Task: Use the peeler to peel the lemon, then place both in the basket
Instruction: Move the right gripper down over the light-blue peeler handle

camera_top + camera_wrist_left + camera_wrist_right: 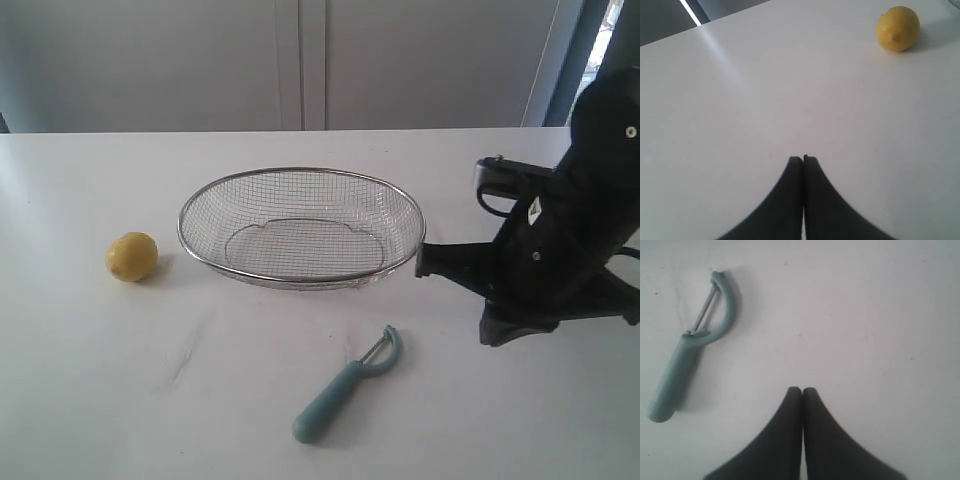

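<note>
The pale teal peeler [345, 388] with a metal blade lies on the white surface [520, 420] in front of the silver wire-mesh oval basket [300, 278], head toward it. It is nearest the right pincer [802, 390], which is pressed together, its arm low beside the basket. The round yellow lemon [132, 256] sits left of the basket, nearer the left pincer [803, 159], also pressed together.
</note>
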Controlling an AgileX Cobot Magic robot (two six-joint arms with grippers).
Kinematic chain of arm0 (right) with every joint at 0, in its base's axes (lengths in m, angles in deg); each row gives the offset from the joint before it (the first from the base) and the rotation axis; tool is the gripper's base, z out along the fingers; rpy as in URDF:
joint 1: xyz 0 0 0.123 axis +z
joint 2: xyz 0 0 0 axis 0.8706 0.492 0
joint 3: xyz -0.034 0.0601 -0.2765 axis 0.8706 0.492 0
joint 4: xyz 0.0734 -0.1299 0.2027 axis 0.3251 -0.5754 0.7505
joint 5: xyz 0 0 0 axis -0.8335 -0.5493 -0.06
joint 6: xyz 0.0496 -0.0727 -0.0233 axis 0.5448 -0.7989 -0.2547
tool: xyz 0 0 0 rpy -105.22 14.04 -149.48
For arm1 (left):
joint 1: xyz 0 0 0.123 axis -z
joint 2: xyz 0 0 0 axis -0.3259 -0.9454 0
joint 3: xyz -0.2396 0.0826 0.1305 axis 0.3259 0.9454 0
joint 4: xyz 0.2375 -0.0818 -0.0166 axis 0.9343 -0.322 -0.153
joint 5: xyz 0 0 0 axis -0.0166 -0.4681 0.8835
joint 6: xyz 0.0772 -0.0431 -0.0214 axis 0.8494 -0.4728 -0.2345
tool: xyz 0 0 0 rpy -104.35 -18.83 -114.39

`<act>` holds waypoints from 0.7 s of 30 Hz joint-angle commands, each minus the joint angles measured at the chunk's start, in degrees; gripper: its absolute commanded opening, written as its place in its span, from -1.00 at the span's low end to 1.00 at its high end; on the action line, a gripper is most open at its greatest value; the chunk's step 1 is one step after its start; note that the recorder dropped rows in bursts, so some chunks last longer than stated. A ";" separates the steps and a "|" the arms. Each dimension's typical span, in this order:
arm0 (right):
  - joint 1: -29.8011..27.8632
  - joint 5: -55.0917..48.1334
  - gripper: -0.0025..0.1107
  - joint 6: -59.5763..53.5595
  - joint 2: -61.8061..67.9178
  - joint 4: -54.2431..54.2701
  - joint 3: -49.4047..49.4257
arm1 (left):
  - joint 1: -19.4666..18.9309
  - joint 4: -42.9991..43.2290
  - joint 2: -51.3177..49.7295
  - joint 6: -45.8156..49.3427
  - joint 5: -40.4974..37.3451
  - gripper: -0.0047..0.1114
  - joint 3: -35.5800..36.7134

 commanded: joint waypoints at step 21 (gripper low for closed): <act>20.62 10.29 -0.96 26.74 17.19 6.22 -10.62 | 0.15 0.01 0.25 -0.04 -0.06 -0.92 0.27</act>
